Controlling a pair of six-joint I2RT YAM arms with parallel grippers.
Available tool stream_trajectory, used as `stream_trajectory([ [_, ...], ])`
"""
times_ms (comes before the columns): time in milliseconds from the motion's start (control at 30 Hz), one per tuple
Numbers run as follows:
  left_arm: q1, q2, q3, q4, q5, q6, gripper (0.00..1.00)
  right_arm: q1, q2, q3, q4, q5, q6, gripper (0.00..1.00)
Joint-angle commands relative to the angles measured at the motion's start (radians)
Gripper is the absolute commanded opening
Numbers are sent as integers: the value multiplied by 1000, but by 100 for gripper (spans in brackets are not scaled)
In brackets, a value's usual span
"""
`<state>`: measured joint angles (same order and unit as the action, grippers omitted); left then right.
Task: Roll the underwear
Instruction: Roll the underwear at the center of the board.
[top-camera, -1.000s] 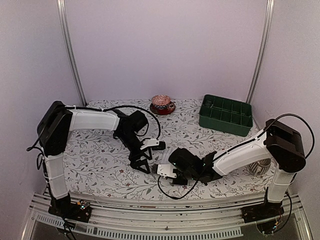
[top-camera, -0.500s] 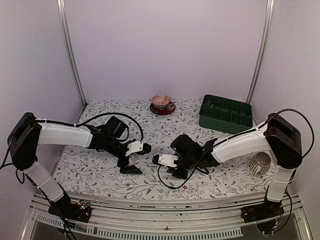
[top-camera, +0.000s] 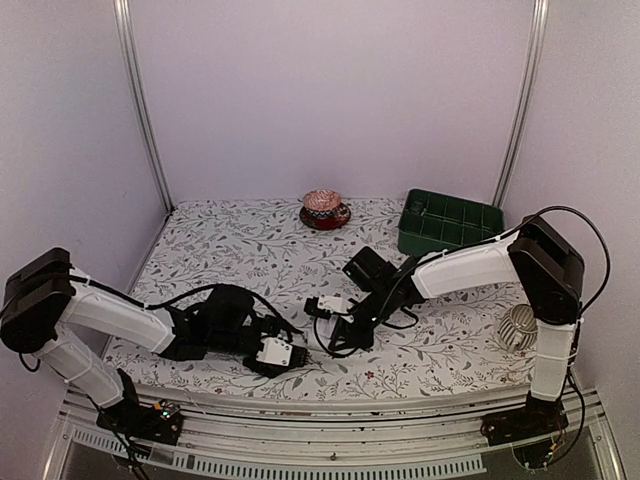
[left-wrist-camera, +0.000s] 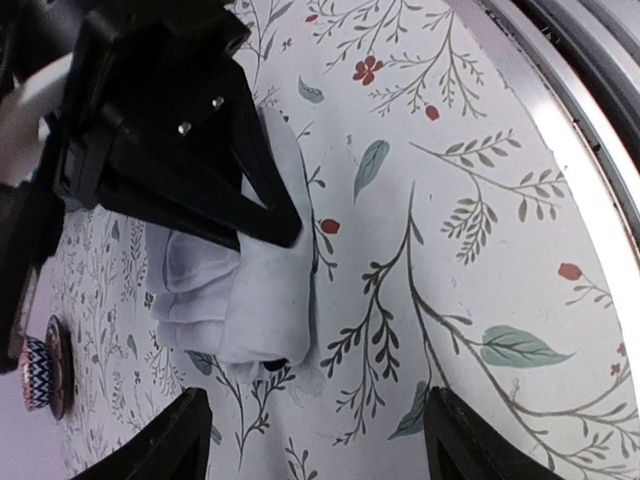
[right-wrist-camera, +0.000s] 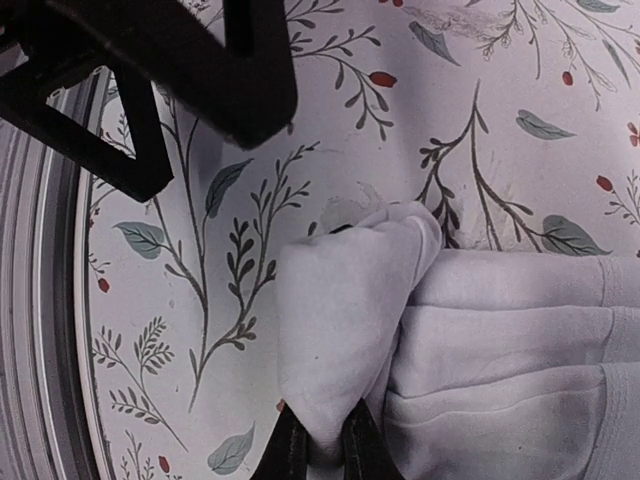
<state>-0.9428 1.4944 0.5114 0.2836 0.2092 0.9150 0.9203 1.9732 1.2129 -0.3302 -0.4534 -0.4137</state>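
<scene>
The right tool (right-wrist-camera: 318, 448), jaws nearly closed, pinches a raised corner fold of the white cloth underwear (right-wrist-camera: 480, 340). The garment lies bunched in soft folds on the floral-patterned surface (top-camera: 220, 260), about midway across and toward the near edge. In the left wrist view it sits beneath the black fingers of the right tool. The left tool (left-wrist-camera: 318, 450) is low over the surface just beside the garment, fingers spread wide, nothing between them, clear of the cloth. At the far edge stand a green compartmented plastic tray (top-camera: 450, 228) and a patterned round bowl on a dark saucer (top-camera: 323, 208).
</scene>
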Motion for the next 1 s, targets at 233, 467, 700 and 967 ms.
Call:
stream_trajectory([
  [233,-182,215,14,353,-331,79,63,-4,107,24,-151,-103,32,3],
  [467,-207,274,-4,439,-379,110,53,-13,110,16,-145,-101,34,3],
  [700,-222,319,18,440,-424,114,32,-16,98,6,-142,-95,35,3],
  [967,-219,343,99,289,-402,25,0,-30,88,5,-140,-83,38,3],
])
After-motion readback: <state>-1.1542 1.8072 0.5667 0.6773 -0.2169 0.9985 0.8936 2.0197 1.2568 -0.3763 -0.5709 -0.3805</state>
